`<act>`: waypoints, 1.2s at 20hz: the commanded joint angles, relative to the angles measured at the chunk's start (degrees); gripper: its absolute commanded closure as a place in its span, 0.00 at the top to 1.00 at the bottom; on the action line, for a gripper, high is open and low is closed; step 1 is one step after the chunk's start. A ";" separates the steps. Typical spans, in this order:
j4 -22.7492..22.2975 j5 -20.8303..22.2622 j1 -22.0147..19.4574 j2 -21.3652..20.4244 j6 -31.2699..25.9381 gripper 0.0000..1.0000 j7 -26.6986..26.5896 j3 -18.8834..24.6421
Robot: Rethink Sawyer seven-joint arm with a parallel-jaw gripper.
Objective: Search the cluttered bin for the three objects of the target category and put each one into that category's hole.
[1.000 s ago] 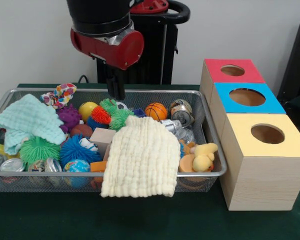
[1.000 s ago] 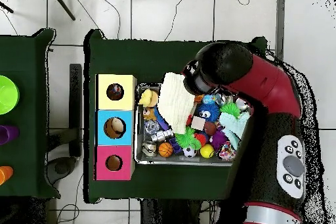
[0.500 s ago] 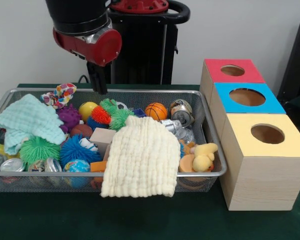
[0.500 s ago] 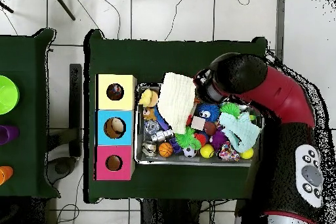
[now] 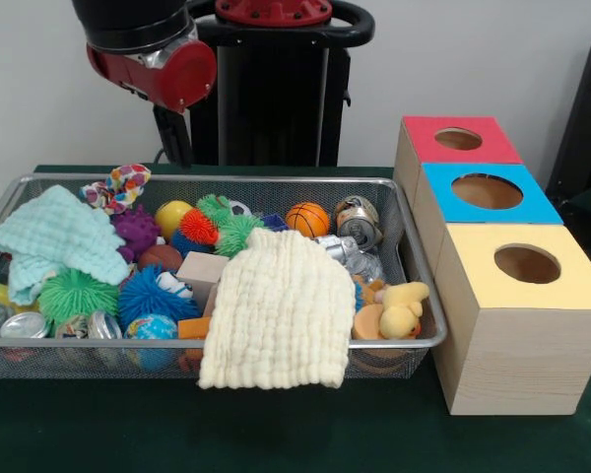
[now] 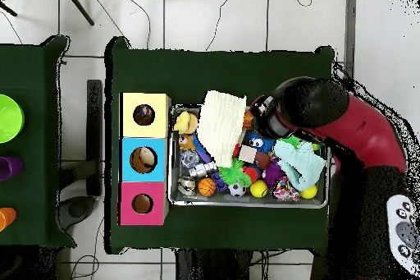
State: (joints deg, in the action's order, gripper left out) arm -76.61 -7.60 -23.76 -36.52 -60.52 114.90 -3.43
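Now search step: my claw (image 5: 173, 148) hangs above bin (image 5: 414, 258) front part, nothing held; can't tell if wide or narrow. Next: pick target, descend among clutter.

I noted a plain pale wall (image 5: 492, 59) behind the dark green table (image 5: 98, 434). From overhead the floor (image 6: 205, 14) was light tile with dark grout lines, and thin cables (image 6: 139, 14) trailed across it. A second green-topped table (image 6: 33, 145) stood just beside the main one. Lighting was even.
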 commanded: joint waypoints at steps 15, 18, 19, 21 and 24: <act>-17.83 5.11 -10.47 -8.96 8.07 0.00 -16.33 11.83; -18.73 5.45 -11.25 -9.63 8.18 0.00 -15.91 12.63; -18.96 5.56 -11.48 -9.68 8.30 0.00 -15.64 12.93; -19.53 5.88 -12.07 -9.79 8.92 0.00 -15.32 13.61; -20.61 6.32 -13.14 -9.92 10.16 0.00 -14.92 14.74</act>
State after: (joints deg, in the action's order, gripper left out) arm -87.92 -4.28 -34.82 -45.75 -55.36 114.89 3.23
